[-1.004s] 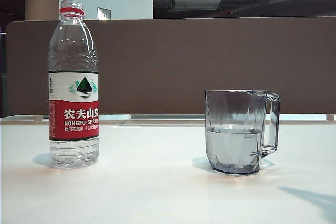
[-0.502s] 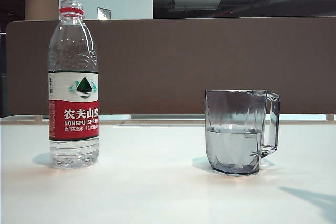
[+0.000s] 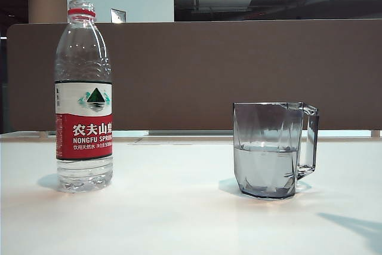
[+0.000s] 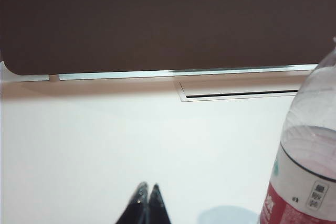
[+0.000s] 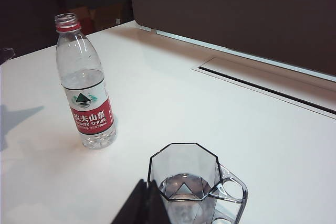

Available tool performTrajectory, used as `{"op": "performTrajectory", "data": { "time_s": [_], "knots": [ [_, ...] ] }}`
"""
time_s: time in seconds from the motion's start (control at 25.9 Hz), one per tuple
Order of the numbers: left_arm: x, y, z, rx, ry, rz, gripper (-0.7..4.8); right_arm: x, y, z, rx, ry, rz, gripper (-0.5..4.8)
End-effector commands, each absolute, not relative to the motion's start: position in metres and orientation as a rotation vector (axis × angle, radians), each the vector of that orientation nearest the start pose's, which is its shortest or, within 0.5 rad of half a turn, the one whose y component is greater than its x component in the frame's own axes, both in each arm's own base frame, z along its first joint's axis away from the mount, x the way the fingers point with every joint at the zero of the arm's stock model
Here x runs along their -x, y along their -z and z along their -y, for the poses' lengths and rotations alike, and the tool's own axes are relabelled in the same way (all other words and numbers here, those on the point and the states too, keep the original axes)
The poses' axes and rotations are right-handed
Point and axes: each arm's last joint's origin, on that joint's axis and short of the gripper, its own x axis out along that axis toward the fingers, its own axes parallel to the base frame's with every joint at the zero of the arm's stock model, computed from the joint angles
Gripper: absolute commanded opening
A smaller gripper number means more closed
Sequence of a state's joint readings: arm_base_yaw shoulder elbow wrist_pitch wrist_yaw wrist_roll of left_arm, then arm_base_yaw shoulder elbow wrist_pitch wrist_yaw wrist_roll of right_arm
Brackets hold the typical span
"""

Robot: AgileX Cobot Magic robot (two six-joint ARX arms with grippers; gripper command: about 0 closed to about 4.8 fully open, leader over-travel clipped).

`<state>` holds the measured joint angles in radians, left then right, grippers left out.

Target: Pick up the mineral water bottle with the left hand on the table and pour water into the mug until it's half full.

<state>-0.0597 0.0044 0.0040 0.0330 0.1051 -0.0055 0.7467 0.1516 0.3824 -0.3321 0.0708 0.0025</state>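
- The tall clear plastic mineral water bottle [image 3: 83, 97], with red neck ring and red-and-white label, stands upright and uncapped on the broad white surface [image 3: 179, 219], on the left of the exterior view and well apart from the mug.
- The clear smoky-grey faceted mug [image 3: 271, 149] sits upright to the right, its angular handle turned away from the bottle; water fills it to roughly half its height, so the pour looks finished.
- The left gripper [image 4: 147, 205] is well above the bare surface beside the bottle, black fingertips pressed together with nothing between them. The bottle shows only at the edge of that wrist view, apart from the tips, which suggests it has been let go and stands on its own.
- The right gripper [image 5: 144, 203] is held level, short of the mug on its near side, its dark tips together and empty, touching nothing that I can see. It seems parked there simply to stay out of the left arm's way.
- Neither arm appears in the exterior view.
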Motion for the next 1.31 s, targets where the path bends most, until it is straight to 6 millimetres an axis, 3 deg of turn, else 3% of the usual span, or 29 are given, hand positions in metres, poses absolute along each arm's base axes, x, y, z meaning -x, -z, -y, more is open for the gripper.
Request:
{"op": "performTrajectory", "data": {
  "time_s": [0.04,1.31],
  "knots": [
    [-0.0969,-0.1706,0.0079,0.039,0.159,0.047,-0.06,-0.0596,-0.2518,-0.0525,0.031,-0.678,-0.071,-0.08],
    [-0.0970,-0.1706,0.0068,0.039,0.147,0.048,-0.06,-0.0596,-0.2518,-0.0525,0.031,-0.678,-0.071,-0.08]
  ]
}}
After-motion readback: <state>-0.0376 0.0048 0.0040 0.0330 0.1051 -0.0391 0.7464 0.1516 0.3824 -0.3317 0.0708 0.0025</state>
